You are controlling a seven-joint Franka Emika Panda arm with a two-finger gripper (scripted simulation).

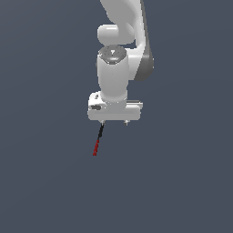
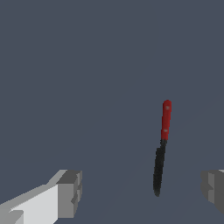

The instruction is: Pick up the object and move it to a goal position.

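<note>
While the white Panda arm [image 1: 120, 59] hangs from the top centre of the exterior frame, its gripper [image 1: 114, 123] points down with the fingers [image 2: 69, 194] spread wide and holding nothing; the knife [image 1: 98, 139], black in its upper half and dark red in its lower, slants just below the finger on the exterior view's left; in the wrist view it lies between the fingers, nearer one, apart from both.

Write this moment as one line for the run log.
phase: approach | gripper: open | thin red-and-black knife: between fingers, ungrasped
</note>
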